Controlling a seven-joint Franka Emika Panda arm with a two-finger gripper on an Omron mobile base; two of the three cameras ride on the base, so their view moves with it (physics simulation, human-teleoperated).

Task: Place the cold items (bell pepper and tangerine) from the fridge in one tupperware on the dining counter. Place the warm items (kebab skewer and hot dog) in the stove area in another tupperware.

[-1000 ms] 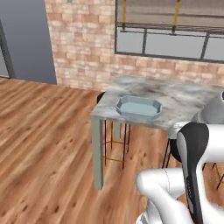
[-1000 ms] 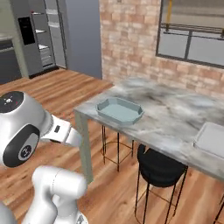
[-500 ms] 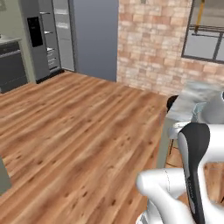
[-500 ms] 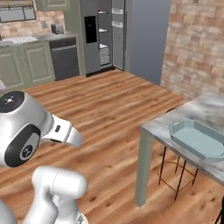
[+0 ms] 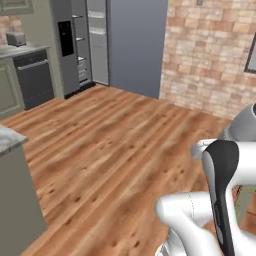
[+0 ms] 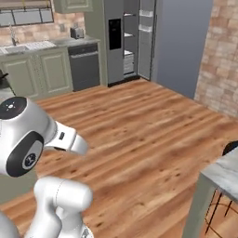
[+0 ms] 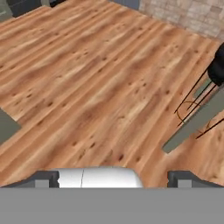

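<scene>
I keep the gripper (image 7: 113, 177) spread and empty (nothing picked yet), facing the open fridge (image 6: 135, 39) since cold items sit there.

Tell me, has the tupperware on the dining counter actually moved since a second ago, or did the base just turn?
The whole picture shifted, so the base turned. Now the fridge shows ahead, and the counter's corner at the right edge.

We see the fridge (image 6: 131, 42) standing open against the far wall, and a grey marbled corner of the dining tabletop (image 6: 224, 173) at right.
</scene>
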